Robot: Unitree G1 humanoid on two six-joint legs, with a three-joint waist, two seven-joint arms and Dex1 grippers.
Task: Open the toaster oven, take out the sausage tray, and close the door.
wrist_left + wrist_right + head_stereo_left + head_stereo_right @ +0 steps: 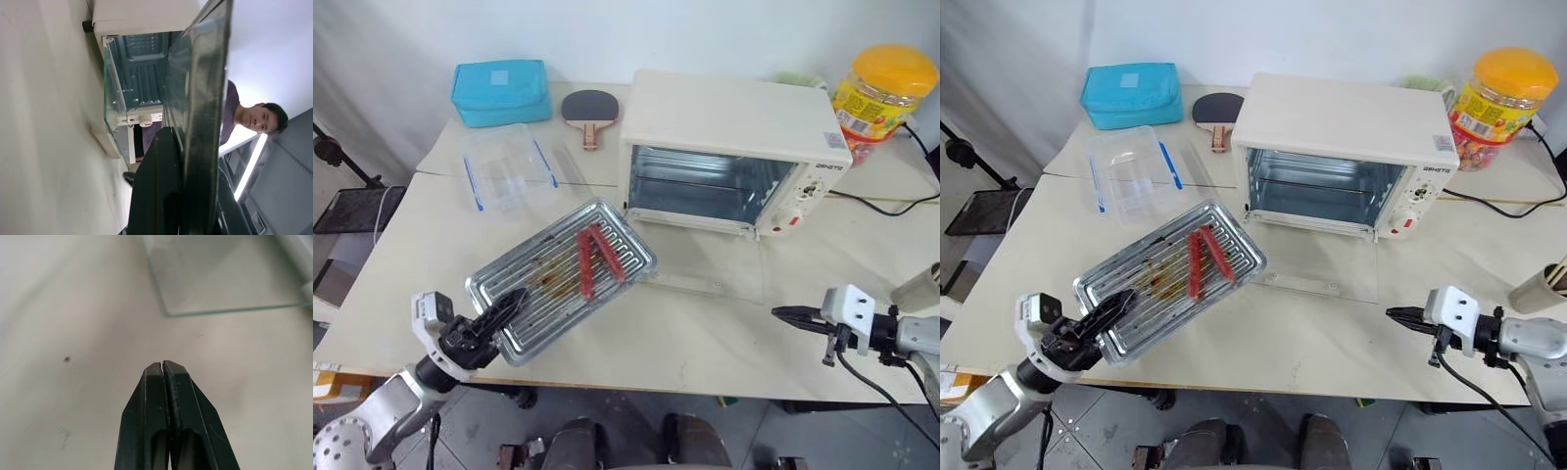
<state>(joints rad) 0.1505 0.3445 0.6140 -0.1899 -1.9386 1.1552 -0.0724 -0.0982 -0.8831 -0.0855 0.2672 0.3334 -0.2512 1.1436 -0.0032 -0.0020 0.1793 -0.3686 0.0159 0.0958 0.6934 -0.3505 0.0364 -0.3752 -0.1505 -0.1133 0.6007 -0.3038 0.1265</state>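
The sausage tray, ribbed silver with brown stains and two red sausages, hangs tilted over the table in front of the toaster oven. My left gripper is shut on the tray's near short edge; in the left wrist view the tray's edge runs between its fingers. The door is folded down flat on the table, its bar handle toward me, and the oven's cavity shows no contents. My right gripper hovers low over the table right of the door, shut and empty, its fingertips pressed together.
Behind the tray stands a clear plastic container with blue clips, then a blue pouch and a paddle. A yellow-lidded jar and a black cable are right of the oven. A person shows beyond it.
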